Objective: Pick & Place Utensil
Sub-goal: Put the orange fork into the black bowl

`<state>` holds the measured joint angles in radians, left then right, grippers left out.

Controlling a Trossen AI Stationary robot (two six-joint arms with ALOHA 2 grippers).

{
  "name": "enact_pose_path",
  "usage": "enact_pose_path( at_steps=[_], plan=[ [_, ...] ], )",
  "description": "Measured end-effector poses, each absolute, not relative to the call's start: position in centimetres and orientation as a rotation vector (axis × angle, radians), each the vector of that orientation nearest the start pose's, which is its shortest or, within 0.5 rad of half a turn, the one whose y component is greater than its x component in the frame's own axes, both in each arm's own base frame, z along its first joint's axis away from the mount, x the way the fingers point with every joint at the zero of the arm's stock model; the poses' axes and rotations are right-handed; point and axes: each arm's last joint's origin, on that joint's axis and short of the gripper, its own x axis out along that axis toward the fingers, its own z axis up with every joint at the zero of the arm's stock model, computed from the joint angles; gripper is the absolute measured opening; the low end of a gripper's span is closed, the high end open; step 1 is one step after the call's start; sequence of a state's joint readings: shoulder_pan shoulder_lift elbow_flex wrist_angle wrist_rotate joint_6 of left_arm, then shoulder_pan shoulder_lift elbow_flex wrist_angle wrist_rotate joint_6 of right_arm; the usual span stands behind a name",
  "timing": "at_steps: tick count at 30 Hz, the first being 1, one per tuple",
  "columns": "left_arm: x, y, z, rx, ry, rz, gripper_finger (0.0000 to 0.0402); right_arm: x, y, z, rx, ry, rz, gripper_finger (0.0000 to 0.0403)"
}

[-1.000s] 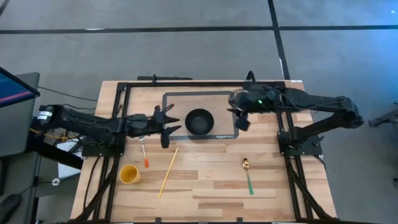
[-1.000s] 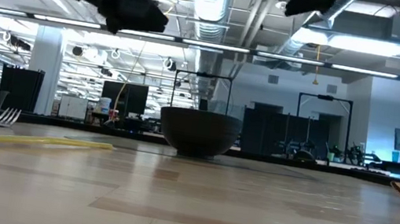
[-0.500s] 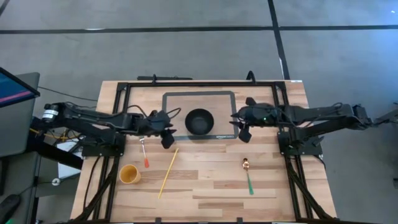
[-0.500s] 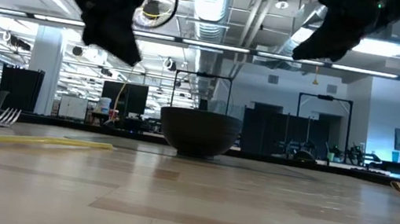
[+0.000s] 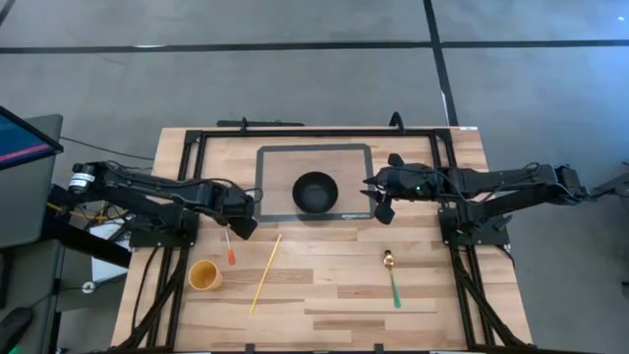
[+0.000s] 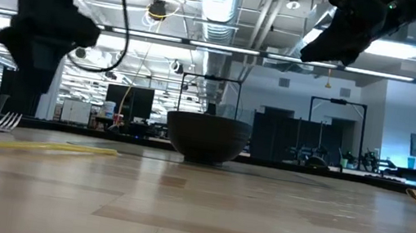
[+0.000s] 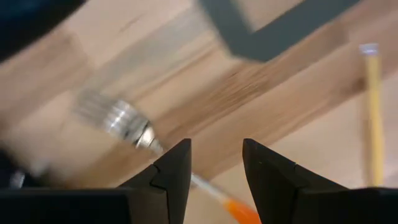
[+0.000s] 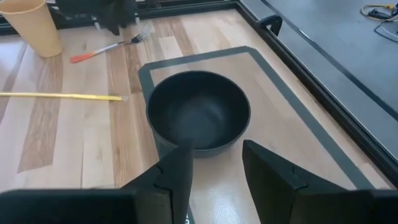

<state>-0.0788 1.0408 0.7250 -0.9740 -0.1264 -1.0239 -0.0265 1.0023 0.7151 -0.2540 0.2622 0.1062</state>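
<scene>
A fork [image 5: 228, 242] with an orange handle lies flat on the wood table, left of the black bowl [image 5: 315, 193]; its tines [image 7: 114, 118] show in the left wrist view. My left gripper [image 5: 240, 225] points down over the fork, open, its fingers [image 7: 171, 168] still well above it. The low view shows it [image 6: 23, 97] above the fork [image 6: 6, 121]. My right gripper [image 5: 379, 198] hovers open to the right of the bowl [image 8: 199, 111]. The bowl stands on a grey mat [image 5: 268, 157].
A yellow chopstick [image 5: 265, 272] lies slanted right of the fork. A yellow cup [image 5: 204, 275] stands toward the near left corner. A spoon with a green handle [image 5: 392, 278] lies on the near right side. A black frame [image 5: 197, 138] borders the table's far part.
My left gripper has drawn away from the bowl toward the table's left, tipped its fingers downward and come down over the fork. My right gripper dropped a little beside the bowl in the first half second, then stayed still. Nothing on the table has moved.
</scene>
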Motion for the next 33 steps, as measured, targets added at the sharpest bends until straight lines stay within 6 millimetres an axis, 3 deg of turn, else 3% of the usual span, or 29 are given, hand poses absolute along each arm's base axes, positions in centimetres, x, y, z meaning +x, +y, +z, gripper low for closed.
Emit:
enact_pose_path(
  at_steps=[6,16,25,33],
  plan=[
    [17.3,-1.2,20.8,-0.910,1.185,0.791,0.0145,21.2,-1.3,26.5,0.039,0.523,-0.310,0.0133],
    [18.3,-1.5,19.0,-0.982,1.284,0.893,0.0145,21.0,-1.3,26.3,0.036,0.546,-0.310,0.0133],
    [18.3,-2.8,18.3,-0.994,1.305,0.956,0.0145,21.0,-1.3,26.3,0.035,0.553,-0.311,0.0128],
    [17.1,-3.9,16.6,-0.973,1.293,1.069,0.0145,21.0,-1.3,26.2,0.035,0.553,-0.311,0.0128]
  ],
)
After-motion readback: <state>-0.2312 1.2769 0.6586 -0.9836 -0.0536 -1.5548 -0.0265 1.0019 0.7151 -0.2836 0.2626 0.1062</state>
